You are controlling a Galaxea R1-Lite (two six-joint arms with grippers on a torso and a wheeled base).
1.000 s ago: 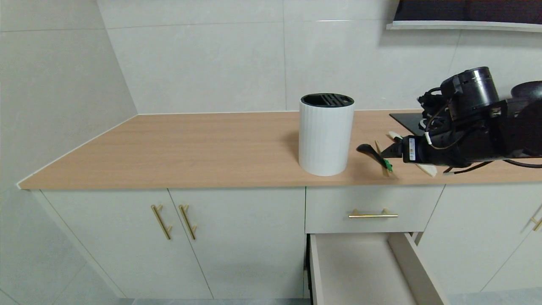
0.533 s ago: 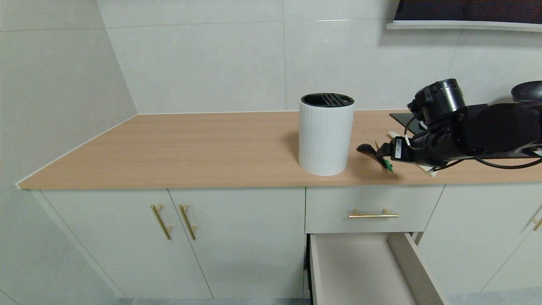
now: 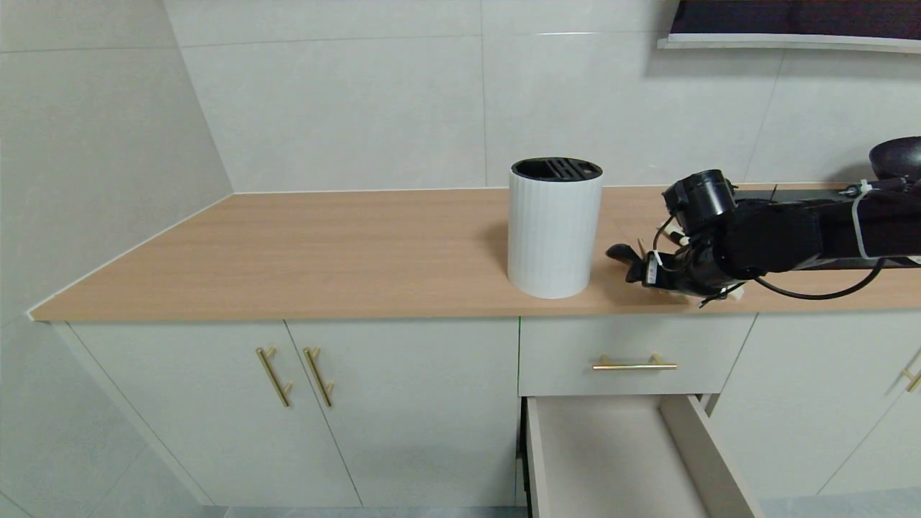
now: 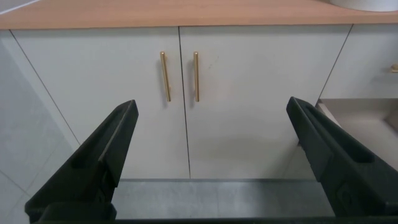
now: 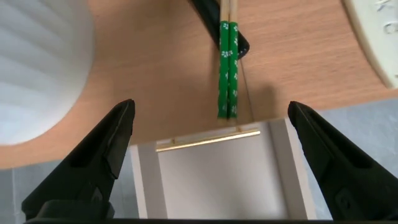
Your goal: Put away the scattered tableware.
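A pair of wooden chopsticks with green ends point(image 5: 227, 68) lies near the counter's front edge, across a black spoon point(image 5: 208, 15). The spoon's bowl point(image 3: 619, 252) shows just right of the white ribbed holder point(image 3: 554, 226). A white utensil point(image 5: 376, 37) lies on the far side of the chopsticks from the holder. My right gripper point(image 5: 210, 107) hangs low over the green ends, open, with one finger on each side and nothing held; in the head view it point(image 3: 642, 272) covers the chopsticks. My left gripper point(image 4: 211, 104) is open and faces the lower cabinet doors point(image 4: 180, 78).
The wooden counter point(image 3: 360, 244) stretches away to the left of the holder. Below the chopsticks a closed drawer has a gold handle point(image 3: 633, 365), and under it a drawer point(image 3: 611, 453) stands pulled out. A dark pan point(image 3: 896, 155) sits at the far right.
My right arm has dropped lower and moved left, bringing its gripper down over the chopsticks beside the holder. Holder, spoon and drawer have not moved.
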